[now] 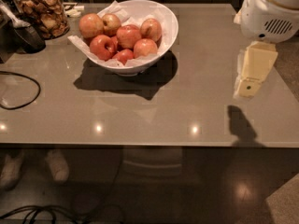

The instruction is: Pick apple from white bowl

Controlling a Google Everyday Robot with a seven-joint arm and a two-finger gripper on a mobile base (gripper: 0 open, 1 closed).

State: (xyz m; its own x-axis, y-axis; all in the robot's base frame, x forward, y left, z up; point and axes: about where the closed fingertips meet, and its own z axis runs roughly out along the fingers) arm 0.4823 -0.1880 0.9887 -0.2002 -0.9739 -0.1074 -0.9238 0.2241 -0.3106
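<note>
The white bowl (171, 21), lined with crumpled white paper, stands at the back left-centre of the grey table (187, 115). It holds several red-yellow apples (129, 36) piled to rim height. My gripper (246, 88), cream-coloured and hanging from the white arm housing (275, 10), is above the table's right side. It points down and is well to the right of the bowl, apart from it. Its shadow falls near the front right edge. It holds nothing that I can see.
A glass jar (41, 10) of brown dried pieces stands at the back left, with a dark scoop-like object (25, 31) beside it. A black cable (21, 90) loops over the table's left side. The table's front edge runs across the lower middle; cables lie on the floor (42, 213).
</note>
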